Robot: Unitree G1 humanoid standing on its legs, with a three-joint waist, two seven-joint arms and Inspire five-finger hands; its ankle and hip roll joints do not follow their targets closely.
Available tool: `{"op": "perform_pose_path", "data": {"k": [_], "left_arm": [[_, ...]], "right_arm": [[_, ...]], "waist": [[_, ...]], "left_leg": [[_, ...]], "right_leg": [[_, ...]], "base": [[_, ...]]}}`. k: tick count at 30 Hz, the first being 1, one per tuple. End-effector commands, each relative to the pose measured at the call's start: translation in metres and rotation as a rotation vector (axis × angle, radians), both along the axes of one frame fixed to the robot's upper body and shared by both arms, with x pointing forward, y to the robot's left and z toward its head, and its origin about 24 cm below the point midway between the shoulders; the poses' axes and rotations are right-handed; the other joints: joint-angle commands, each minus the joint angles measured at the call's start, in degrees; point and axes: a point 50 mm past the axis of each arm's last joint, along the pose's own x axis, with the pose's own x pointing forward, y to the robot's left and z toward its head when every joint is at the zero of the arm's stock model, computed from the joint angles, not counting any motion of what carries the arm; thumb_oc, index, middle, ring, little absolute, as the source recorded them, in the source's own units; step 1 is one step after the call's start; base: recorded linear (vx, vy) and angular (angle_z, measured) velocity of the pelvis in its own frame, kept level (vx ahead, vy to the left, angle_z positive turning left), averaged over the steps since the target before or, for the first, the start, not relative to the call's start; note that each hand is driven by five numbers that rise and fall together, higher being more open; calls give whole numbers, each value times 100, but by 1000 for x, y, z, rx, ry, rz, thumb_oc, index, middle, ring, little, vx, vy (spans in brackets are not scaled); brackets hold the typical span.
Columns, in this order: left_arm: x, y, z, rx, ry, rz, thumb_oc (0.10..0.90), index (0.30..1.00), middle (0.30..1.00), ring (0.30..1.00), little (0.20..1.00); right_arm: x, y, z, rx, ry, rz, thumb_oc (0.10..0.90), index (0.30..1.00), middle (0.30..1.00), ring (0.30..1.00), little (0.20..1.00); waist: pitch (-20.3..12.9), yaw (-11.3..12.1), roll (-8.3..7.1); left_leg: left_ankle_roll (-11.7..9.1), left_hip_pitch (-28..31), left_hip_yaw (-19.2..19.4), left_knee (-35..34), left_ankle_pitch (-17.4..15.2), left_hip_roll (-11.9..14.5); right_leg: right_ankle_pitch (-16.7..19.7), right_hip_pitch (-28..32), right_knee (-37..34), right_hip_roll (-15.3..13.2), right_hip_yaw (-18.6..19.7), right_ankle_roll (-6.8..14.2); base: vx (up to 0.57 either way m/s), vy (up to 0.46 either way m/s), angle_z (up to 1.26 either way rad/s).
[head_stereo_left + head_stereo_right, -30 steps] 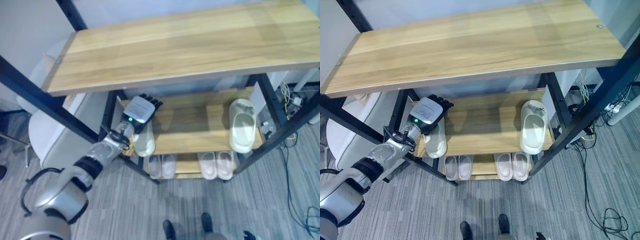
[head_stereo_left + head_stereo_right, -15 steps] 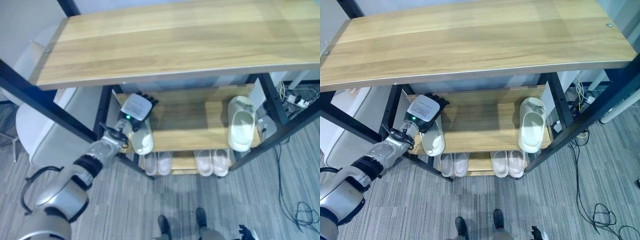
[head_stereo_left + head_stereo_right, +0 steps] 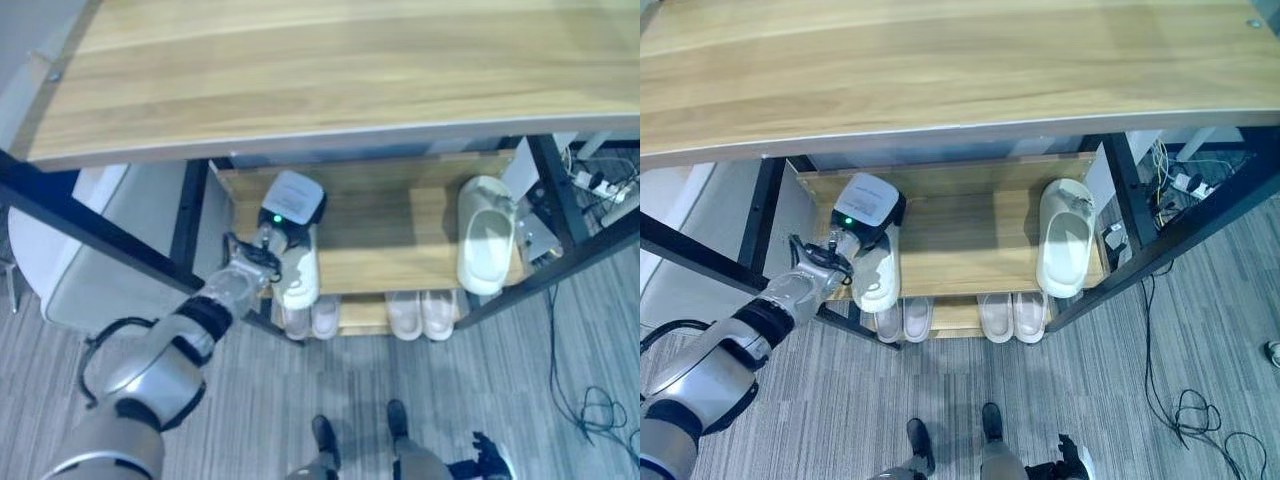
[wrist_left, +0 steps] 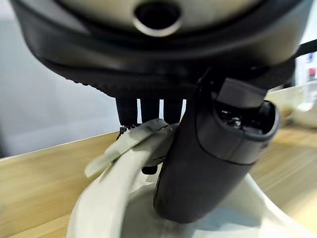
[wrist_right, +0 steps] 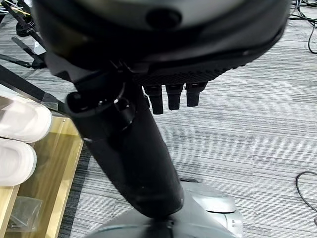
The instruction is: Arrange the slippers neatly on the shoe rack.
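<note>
Left hand [image 3: 291,203] has fingers [image 4: 148,110] & thumb pinching a slipper [image 3: 878,272] at the middle shelf's [image 3: 970,240] left end, w/ another slipper [image 3: 1064,240] at the right end.

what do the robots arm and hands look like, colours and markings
The left arm is silver-grey with rounded segments and black bands at the joints. The left hand has a pale grey back plate with a small green light near the wrist and dark fingers. In its wrist view, the thumb is a thick, glossy black cylinder. The right hand is likewise dark, with short black ribbed fingers.
</note>
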Motion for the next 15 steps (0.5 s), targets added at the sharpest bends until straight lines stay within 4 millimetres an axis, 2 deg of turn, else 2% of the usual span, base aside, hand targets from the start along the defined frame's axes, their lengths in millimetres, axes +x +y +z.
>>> {"op": "perform_pose_path", "data": {"k": [1,3,5,8,15], "left_arm": [[14,-44,77,-52,-222,-100,400,300,300,300,300],[16,-55,85,-54,-234,-109,400,300,300,300,300],[17,-58,89,-53,-238,-110,400,300,300,300,300],[19,-68,105,-85,-250,-107,400,300,300,300,300],[14,-98,123,0,-291,-177,400,300,300,300,300]], "right_arm": [[11,-15,8,-75,-41,-17,800,900,900,900,900],[15,-16,9,-84,-49,-11,800,900,900,900,900],[15,-16,9,-86,-49,-13,800,900,900,900,900],[18,-17,10,-90,-56,-16,800,900,900,900,900],[21,-15,11,-80,-64,-15,800,900,900,900,900]], "waist": [[4,-80,97],[34,-124,92],[39,-135,85],[63,-209,71],[54,-292,62]], "left_leg": [[-277,-186,-310,-39,-245,130],[-283,-251,-279,-39,-232,152],[-287,-278,-259,-39,-221,166],[-297,-345,-190,-39,-206,205],[-302,-340,-98,-39,-230,233]], "right_leg": [[-94,-384,186,-310,-246,470],[-70,-474,185,-303,-204,475],[-63,-514,192,-303,-190,478],[-32,-637,198,-296,-128,483],[-34,-723,232,-286,-38,482]], "base": [[-12,2,-13],[2,-9,-19],[11,-16,-13],[18,-19,-12],[30,-16,-7]]}}
